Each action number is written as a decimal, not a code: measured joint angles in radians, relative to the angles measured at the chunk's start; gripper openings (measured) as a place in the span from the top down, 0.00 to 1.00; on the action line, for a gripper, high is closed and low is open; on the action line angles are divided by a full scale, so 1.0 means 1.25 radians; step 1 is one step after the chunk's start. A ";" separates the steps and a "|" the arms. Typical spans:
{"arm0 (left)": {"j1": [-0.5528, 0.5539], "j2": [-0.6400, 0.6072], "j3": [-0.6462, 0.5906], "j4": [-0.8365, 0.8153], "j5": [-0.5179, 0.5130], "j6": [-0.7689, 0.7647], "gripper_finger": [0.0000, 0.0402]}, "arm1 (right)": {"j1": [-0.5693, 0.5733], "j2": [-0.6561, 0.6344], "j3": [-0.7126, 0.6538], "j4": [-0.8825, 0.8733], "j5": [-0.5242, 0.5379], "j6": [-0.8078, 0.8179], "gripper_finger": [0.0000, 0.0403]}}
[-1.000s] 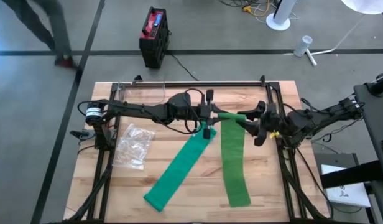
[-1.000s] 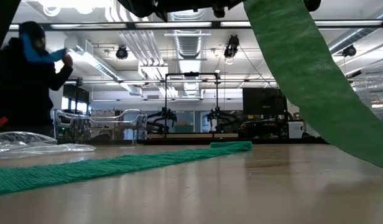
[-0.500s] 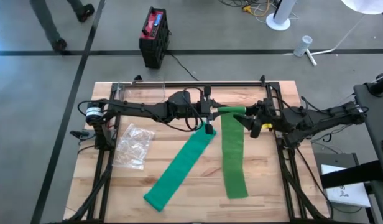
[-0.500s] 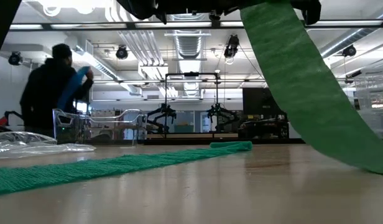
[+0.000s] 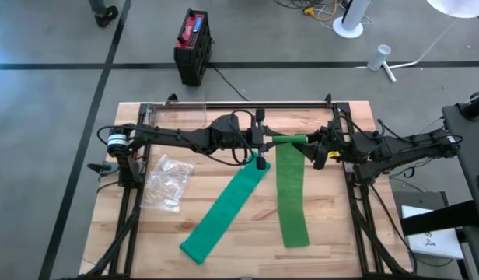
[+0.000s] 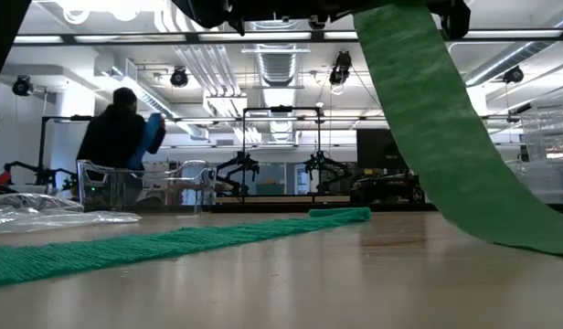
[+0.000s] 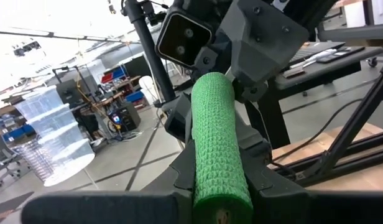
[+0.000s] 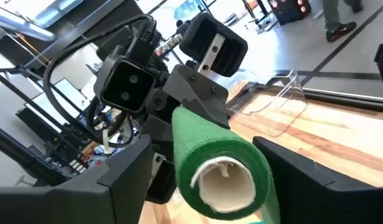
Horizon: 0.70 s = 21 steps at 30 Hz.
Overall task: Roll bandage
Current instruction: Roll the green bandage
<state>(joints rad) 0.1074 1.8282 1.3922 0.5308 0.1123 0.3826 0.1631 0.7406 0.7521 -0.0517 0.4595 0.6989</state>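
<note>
Above the wooden table (image 5: 333, 233), the left gripper (image 5: 260, 141) is clamped on the green woven bandage roll (image 8: 213, 163) while the right gripper (image 5: 316, 147) stands spread around it, near a clear plastic box (image 6: 144, 185).

Left arm: I see it reaching in from the left across the far half of the desk, stretched nearly level. Left gripper (image 5: 262, 142): at the desk's middle, jaws closed on the roll's end. Right arm: reaching in from the right, also high and extended. Right gripper (image 5: 316, 147): facing the left one, jaws spread wide on either side of the roll (image 8: 213, 165), not pressing it.
</note>
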 joint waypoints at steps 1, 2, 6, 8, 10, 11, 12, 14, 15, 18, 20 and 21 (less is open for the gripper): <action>0.000 0.000 0.000 0.000 0.000 0.005 0.90 | 0.000 0.000 0.004 0.000 0.000 0.000 0.33; 0.000 0.000 0.000 0.000 0.000 0.012 0.90 | 0.000 0.001 0.008 0.001 0.000 0.000 0.32; 0.000 0.000 0.000 0.000 0.000 0.062 0.90 | -0.005 0.002 0.011 -0.004 0.003 0.018 0.31; 0.000 0.000 0.000 0.000 0.000 0.087 0.90 | -0.010 0.002 0.011 -0.021 0.005 0.036 0.31; 0.000 0.000 0.000 0.000 0.000 0.104 0.90 | -0.015 0.002 0.011 -0.038 0.007 0.047 0.32; -0.001 0.000 0.000 0.000 0.000 0.110 0.90 | -0.016 0.002 0.011 -0.041 0.007 0.048 0.33; -0.001 0.000 0.000 0.000 0.001 0.112 0.90 | -0.016 0.002 0.011 -0.041 0.007 0.043 0.34; -0.001 0.000 0.000 0.000 0.001 0.112 0.90 | -0.016 0.002 0.011 -0.038 0.009 0.011 0.34; -0.001 0.000 0.000 0.000 0.001 0.111 0.90 | -0.016 0.001 0.011 -0.038 0.009 -0.008 0.35; -0.001 0.000 0.000 0.000 0.001 0.105 0.90 | -0.017 -0.008 0.011 -0.038 0.009 -0.073 0.34; -0.001 0.000 0.000 0.000 0.001 0.105 0.90 | -0.022 -0.018 0.011 -0.038 0.009 -0.099 0.33; -0.001 0.000 0.000 0.000 0.001 0.104 0.90 | -0.026 -0.021 0.011 -0.038 0.009 -0.105 0.32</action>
<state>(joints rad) 0.1066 1.8282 1.3918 0.5309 0.1139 0.5129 0.1300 0.7140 0.7654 -0.0994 0.4709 0.5677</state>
